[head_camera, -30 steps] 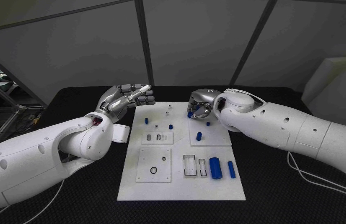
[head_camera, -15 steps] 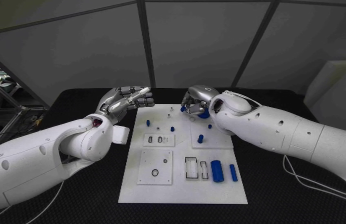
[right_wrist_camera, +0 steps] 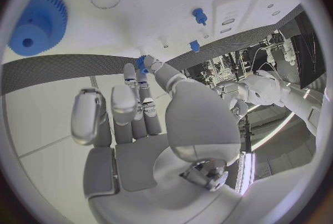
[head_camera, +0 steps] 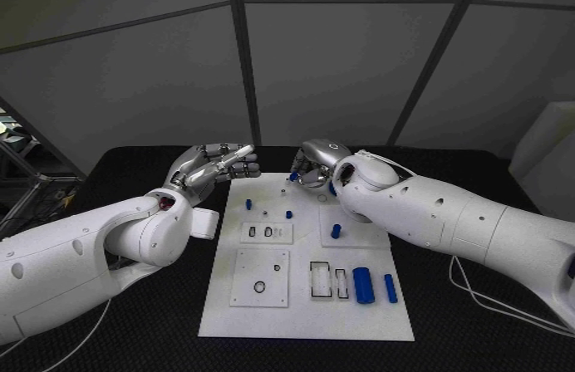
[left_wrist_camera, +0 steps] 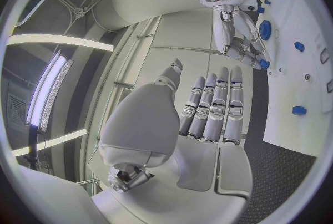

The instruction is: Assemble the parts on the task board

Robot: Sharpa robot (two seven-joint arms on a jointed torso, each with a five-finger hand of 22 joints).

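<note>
One small blue part [right_wrist_camera: 144,63] is pinched in the right hand [head_camera: 314,171], mostly hidden; left hand [head_camera: 216,165] empty, fingers apart.

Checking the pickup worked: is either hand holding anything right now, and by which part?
The right hand pinches a small blue part between its fingertips; which end it grips cannot be told. The left hand holds nothing, fingers apart.

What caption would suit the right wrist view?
Right hand pinches a small blue part above the white task board, beside a blue gear.
</note>
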